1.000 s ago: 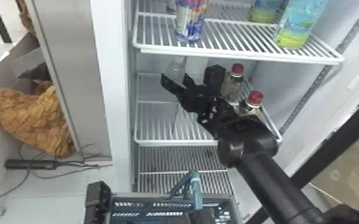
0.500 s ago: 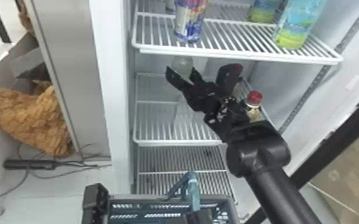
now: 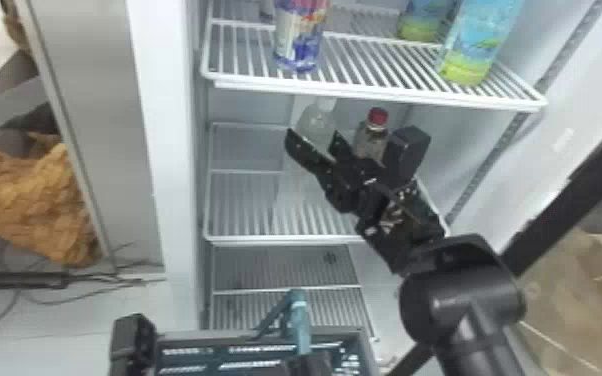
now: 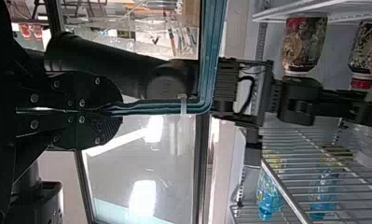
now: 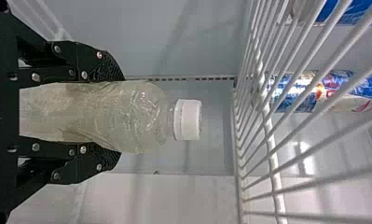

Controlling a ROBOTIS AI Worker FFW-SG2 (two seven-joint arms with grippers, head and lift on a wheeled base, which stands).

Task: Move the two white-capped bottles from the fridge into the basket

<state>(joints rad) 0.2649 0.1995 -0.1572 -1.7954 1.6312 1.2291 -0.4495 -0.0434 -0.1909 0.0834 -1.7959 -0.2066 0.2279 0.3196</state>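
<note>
Fridge (image 3: 165,165): L gripper (image 4: 120,111) clamped on basket (image 3: 335,331) handle (image 4: 211,60), R gripper (image 5: 120,115) closed on white-capped btl (image 5: 141,114).
Btl was behind mid shelf (image 3: 275,241) front edge, base hidden. Best: slight lift, upright, clear of upper shelf (image 3: 375,95), squeeze firm w/o crushing. Btl looked translucent, crinkled, cap (image 5: 188,119) on.

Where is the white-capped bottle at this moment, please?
In the head view, the white-capped bottle is slightly above the middle, beneath the upper shelf and left of the red-capped bottle, held by the right end effector.
</note>
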